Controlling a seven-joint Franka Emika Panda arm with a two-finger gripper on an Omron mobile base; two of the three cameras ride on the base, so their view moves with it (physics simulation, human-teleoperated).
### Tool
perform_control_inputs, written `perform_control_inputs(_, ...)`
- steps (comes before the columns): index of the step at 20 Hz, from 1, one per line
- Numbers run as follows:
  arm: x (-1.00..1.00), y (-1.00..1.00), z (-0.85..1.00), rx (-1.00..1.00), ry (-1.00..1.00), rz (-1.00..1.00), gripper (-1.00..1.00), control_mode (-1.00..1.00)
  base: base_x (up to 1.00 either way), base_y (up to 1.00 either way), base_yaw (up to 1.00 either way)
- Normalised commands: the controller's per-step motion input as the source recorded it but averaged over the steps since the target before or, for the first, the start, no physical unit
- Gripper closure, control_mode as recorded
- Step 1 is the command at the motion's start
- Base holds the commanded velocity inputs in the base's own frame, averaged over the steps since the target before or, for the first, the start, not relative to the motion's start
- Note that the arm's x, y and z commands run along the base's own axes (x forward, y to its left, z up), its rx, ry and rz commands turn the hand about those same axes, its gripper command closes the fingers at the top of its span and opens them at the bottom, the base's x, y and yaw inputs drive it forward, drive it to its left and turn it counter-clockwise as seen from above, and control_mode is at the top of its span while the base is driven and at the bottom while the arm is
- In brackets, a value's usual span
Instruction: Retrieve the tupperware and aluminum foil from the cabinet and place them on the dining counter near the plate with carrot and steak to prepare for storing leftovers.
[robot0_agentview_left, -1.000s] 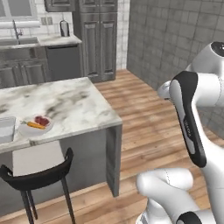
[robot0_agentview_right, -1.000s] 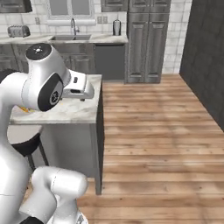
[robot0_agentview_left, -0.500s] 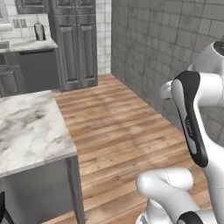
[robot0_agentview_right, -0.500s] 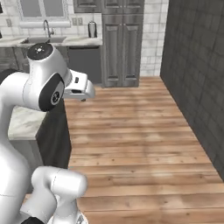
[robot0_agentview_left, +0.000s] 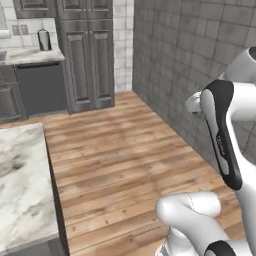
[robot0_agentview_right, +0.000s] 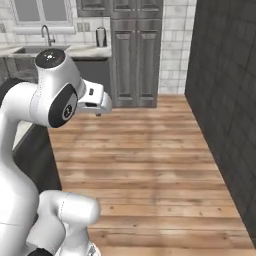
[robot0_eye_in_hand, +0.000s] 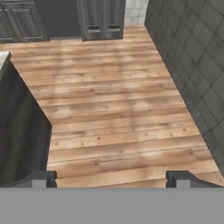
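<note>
Claw: your gripper rides spread wide with nothing between its fingertips; in the right base view it juts forward from the raised wrist.

Under the claw: bare wood floor, with a dark tiled wall off to its right side.

Dining counter: you have its marbled corner low and to the claw's left; its dark side panel fills the left of the hand view.

Ahead of the claw: tall dark grey pantry doors, and left of them the sink counter with a faucet and a small metal canister.

Task things: from here I cannot tell where the tupperware, the foil, the plate or the wall cabinet are, so treat them as still to be found.

Step in hand, as I judge it: you are repositioning the base, not reaching.

How to do it well: keep the arm tucked high and the claw apart while you drive. Give the counter's corner room on the left and the tiled wall room on the right. Stop only once the wall cabinet's door faces the claw squarely.
</note>
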Motion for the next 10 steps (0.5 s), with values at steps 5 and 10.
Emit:
perform_control_inputs(5,0.0,0.0,0.0,0.0,0.0,0.0,-1.0,1.0,1.0,0.0,0.32)
perform_control_inputs(10,0.0,0.0,0.0,0.0,0.0,0.0,-1.0,1.0,1.0,-0.01,0.34)
